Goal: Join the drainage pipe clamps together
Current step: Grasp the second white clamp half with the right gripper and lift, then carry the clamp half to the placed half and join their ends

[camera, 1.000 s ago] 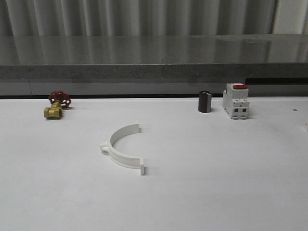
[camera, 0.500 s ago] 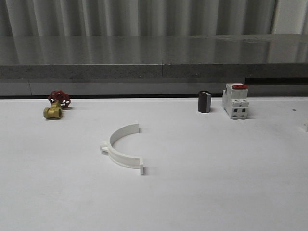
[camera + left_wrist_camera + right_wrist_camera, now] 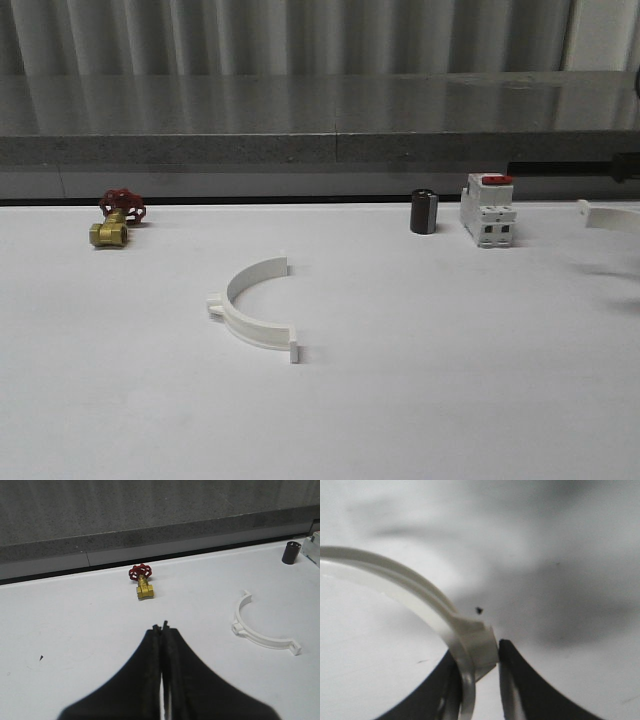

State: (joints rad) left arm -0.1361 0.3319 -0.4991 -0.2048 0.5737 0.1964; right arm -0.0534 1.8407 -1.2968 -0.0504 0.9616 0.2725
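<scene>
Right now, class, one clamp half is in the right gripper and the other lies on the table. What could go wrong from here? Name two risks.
1. The right gripper pinches its clamp half near its side tab, with a long arc sticking out, so the half might twist or slip when pressed.
2. The clamp half on the table lies loose; the left gripper is shut and away from it, so a push could slide it instead of joining.

Second clamp half (image 3: 608, 217) cut off by front view's right edge; right wrist view blurred throughout.
</scene>
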